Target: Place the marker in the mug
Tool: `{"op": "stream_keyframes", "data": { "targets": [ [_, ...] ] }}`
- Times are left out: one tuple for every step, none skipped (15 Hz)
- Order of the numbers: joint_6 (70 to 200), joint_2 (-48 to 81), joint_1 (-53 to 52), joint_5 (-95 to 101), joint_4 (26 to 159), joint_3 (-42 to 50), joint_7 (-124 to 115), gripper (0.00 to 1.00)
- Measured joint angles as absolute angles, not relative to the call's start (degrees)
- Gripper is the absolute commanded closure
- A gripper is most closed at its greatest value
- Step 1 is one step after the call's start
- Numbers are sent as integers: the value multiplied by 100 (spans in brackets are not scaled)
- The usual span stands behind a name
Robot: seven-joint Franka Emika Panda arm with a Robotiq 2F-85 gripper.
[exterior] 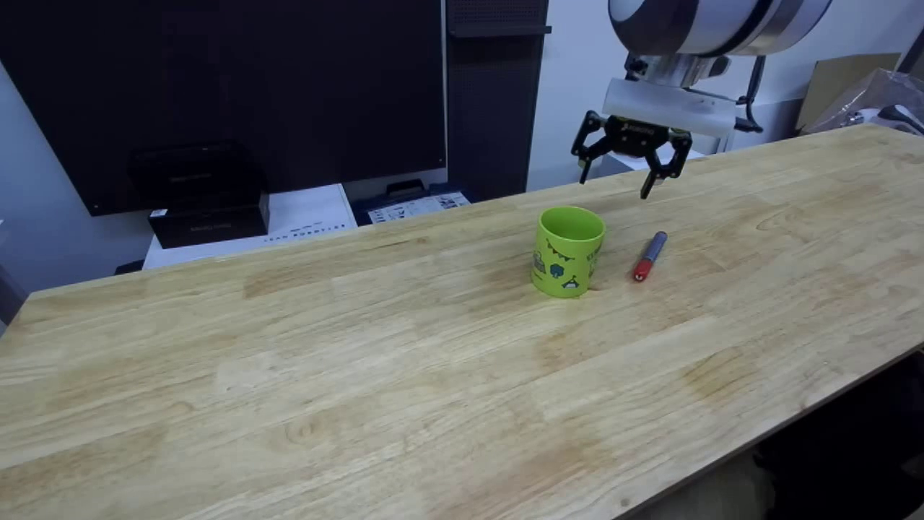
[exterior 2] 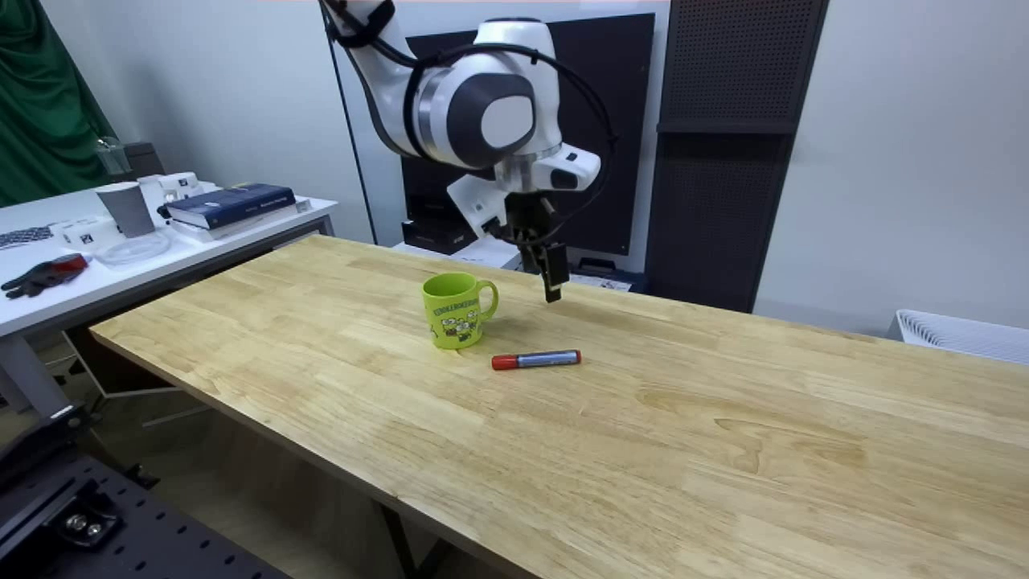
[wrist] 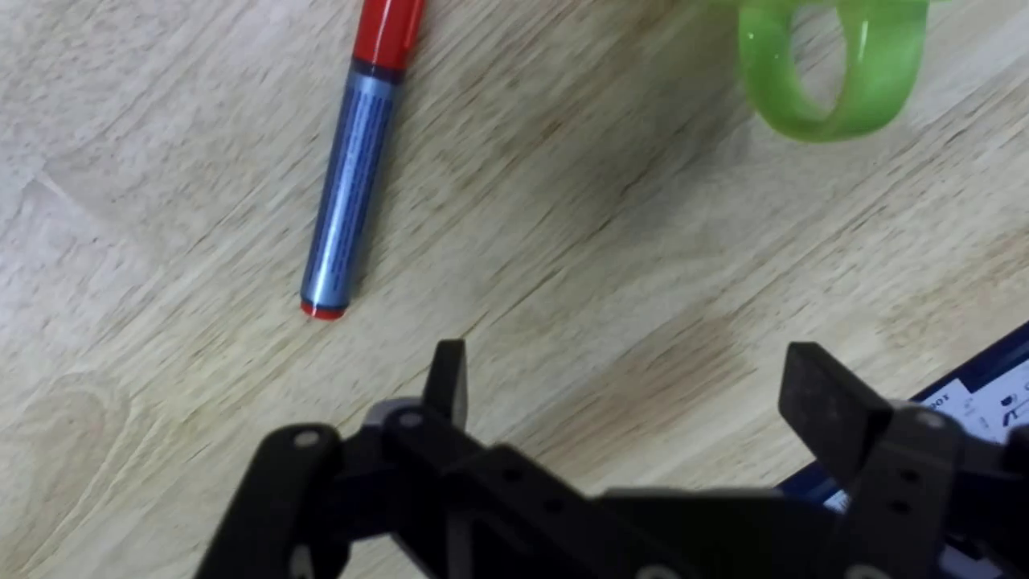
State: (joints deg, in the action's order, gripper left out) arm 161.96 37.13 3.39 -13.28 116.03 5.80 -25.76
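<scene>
Reach step, looks pre-grasp. Gripper (exterior: 613, 189) spread wide, nothing held. Marker (wrist: 350, 181) lies on table (exterior: 361, 361), below gripper and off to one side; mug (exterior 2: 453, 312) below too, near marker. Next likely: shift over marker, line up, lower, pinch.

Got a long light-wood table (exterior: 361, 361) below the tool (exterior: 615, 188), pretty softly lit. Behind the tool in both exterior views: big black board (exterior: 231, 79), dark pegboard (exterior 2: 719, 193), pale wall (exterior 2: 908, 161). In an exterior view, well apart from the tool, also spotted a green curtain (exterior 2: 40, 112), a cluttered white table (exterior 2: 104, 277) and, lower down, dim brownish floor (exterior 2: 265, 482).
</scene>
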Motion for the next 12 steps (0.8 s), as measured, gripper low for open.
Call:
{"op": "stream_keyframes", "data": {
  "targets": [
    [16350,3759,343,-1456,11682,517,-2572,0],
    [16483,3796,346,-1589,11763,454,-2570,0],
    [16606,3821,348,-1723,11859,392,-2569,0],
    [16715,3832,356,-1849,11951,331,-2567,0],
    [16813,3832,357,-1936,12042,286,-2564,0],
    [16866,3825,349,-1946,12109,275,-2562,0],
    [16894,3814,343,-1946,12152,275,-2562,0],
    [16898,3803,344,-1946,12169,275,-2561,0],
    [16898,3792,345,-1946,12175,275,-2560,0],
    [16898,3786,346,-1946,12176,276,-2559,0],
    [16896,3787,343,-1946,12176,277,-2558,0],
    [16893,3796,341,-1946,12176,281,-2559,0]
  ]
}}
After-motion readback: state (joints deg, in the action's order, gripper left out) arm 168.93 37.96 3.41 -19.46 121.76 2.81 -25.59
